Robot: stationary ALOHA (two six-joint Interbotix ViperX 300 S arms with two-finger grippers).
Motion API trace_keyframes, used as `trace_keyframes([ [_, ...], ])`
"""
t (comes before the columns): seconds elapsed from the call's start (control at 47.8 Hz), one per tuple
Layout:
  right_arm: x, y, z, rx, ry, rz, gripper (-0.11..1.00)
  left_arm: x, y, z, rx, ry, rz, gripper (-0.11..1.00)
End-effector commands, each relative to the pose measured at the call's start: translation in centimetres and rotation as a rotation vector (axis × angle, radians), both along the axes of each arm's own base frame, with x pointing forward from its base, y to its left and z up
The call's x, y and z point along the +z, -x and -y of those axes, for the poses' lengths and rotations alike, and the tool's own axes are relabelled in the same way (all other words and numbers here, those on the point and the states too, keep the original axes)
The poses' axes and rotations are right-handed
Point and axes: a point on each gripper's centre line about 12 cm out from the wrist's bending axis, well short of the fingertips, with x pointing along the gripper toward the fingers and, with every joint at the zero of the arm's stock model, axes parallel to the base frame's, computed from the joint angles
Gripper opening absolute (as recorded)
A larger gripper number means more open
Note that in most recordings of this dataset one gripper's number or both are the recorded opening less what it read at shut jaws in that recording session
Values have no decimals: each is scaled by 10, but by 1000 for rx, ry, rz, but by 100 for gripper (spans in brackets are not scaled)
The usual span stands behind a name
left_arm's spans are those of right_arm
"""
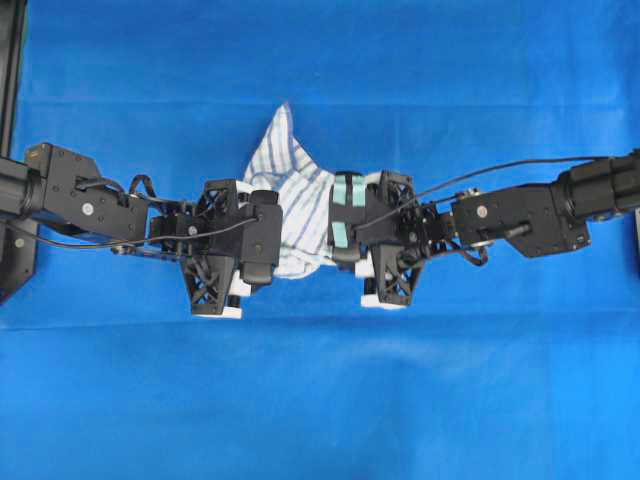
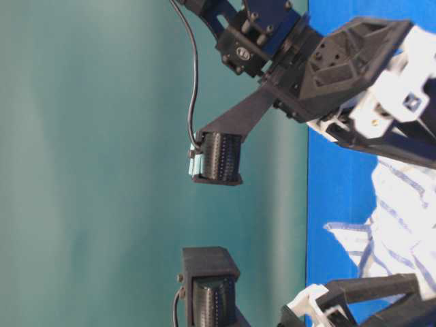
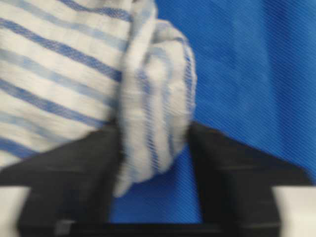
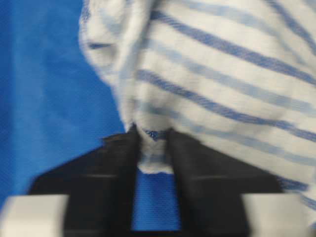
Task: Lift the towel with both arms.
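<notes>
soft striped towel (image 1: 296,215) bunched, pinched by left end effector (image 3: 154,148) and right end effector (image 4: 154,143)

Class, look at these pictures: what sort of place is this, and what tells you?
Probably a robot test bench: two black arms, left gripper and right gripper, pinching a striped towel on a plain blue table cloth.

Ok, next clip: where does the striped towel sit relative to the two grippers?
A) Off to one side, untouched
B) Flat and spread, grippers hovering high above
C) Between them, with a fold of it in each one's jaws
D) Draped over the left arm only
C: the towel is bunched between the left gripper and the right gripper, and each wrist view shows a fold pinched in the jaws.
</notes>
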Motion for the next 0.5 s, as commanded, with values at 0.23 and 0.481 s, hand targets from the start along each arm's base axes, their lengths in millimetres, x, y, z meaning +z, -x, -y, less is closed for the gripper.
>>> trace_keyframes([
  [0.23,15,-9,10,-11,9,51,2,10,-4,1,2,5,30,5],
  [0.481,44,-6,10,-26,3,99,2,39,-2,1,2,10,53,5],
])
